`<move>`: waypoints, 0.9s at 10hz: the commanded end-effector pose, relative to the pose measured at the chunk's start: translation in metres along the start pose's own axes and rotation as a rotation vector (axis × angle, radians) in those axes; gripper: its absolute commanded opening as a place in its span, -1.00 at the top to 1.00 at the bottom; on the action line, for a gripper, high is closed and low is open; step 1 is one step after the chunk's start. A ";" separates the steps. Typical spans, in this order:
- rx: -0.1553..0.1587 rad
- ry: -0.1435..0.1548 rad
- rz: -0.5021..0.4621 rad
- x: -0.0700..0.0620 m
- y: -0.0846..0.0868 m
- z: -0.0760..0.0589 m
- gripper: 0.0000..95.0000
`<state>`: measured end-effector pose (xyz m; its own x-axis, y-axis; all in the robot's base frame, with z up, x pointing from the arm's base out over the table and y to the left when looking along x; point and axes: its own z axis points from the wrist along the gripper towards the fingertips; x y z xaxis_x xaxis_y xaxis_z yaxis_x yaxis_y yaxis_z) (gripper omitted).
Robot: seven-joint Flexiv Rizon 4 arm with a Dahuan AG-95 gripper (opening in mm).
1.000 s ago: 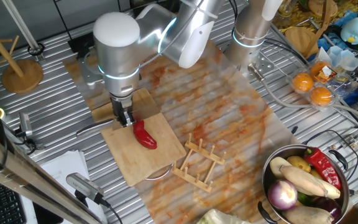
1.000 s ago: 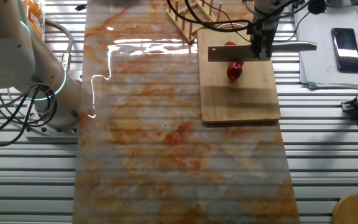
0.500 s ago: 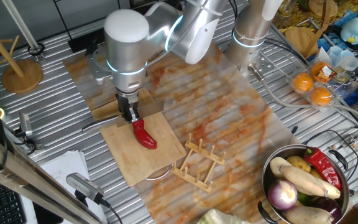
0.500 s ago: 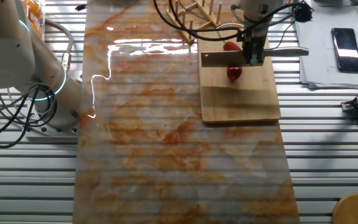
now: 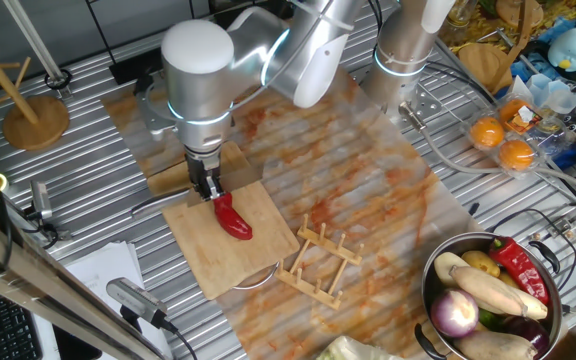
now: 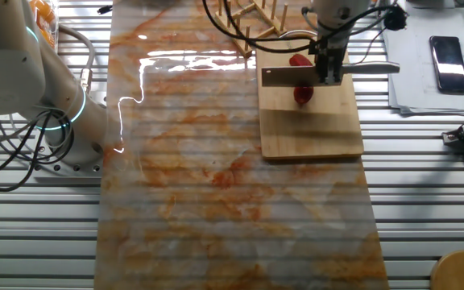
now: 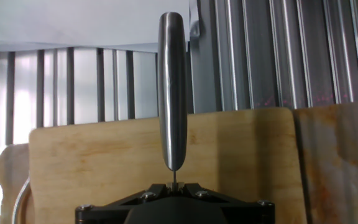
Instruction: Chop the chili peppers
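A glossy red chili pepper (image 5: 233,217) lies on a wooden cutting board (image 5: 251,256). My gripper (image 5: 208,186) stands at the pepper's upper end, shut on a steel knife. In the other fixed view the knife blade (image 6: 290,76) lies across the pepper (image 6: 303,95), with red showing on both sides of it, and my gripper (image 6: 329,69) grips the blade next to the handle. In the hand view the rounded steel handle (image 7: 171,93) runs away from my gripper (image 7: 174,184) over the board (image 7: 92,158); the pepper is hidden there.
A wooden dish rack (image 5: 320,262) stands just right of the board. A metal bowl (image 5: 438,335) of mixed vegetables is at the front right. Oranges (image 5: 503,140) are at the right, a wooden stand (image 5: 33,120) at the far left, and a phone (image 6: 447,52) lies beyond the board.
My gripper and the knife shifted a little along the pepper and came lower onto it. Over the last half second they hardly moved.
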<state>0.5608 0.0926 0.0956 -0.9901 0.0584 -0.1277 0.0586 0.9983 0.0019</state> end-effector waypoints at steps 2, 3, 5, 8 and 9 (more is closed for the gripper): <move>0.003 0.001 -0.005 0.005 -0.003 0.007 1.00; -0.002 -0.001 -0.007 0.008 -0.005 0.009 1.00; -0.013 -0.005 -0.011 0.009 -0.005 0.012 1.00; -0.017 -0.039 -0.008 0.009 -0.005 0.015 1.00; -0.022 -0.089 -0.011 0.009 -0.005 0.013 1.00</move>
<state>0.5574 0.0904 0.0825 -0.9833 0.0468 -0.1760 0.0438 0.9988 0.0212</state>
